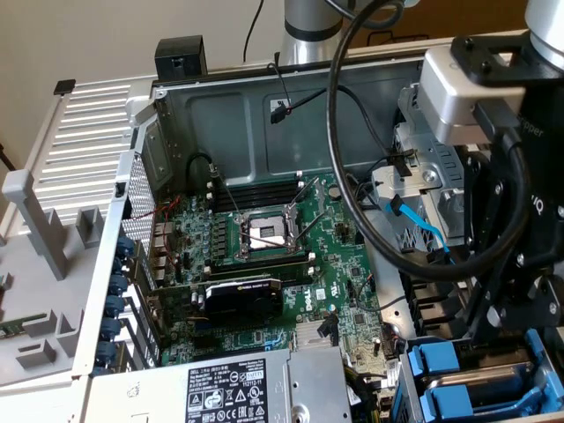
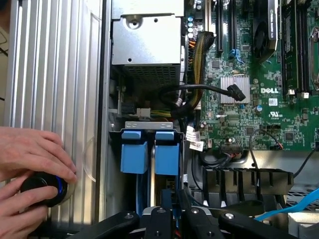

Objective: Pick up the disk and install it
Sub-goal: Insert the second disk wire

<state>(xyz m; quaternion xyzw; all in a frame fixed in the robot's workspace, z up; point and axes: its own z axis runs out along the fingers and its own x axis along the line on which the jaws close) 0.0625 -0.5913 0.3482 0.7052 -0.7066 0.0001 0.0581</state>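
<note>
Inside PC case point(image 1: 220, 115), disk point(image 2: 149, 149) sits just under tool point(image 2: 167, 219).

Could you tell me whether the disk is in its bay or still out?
In: the disk, by its blue carrier, sits in the bay, with the claw just above it.

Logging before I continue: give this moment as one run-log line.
end effector over drive bay | two blue carriers side by side in bay | grip unclear | person's hand on black knob
</note>
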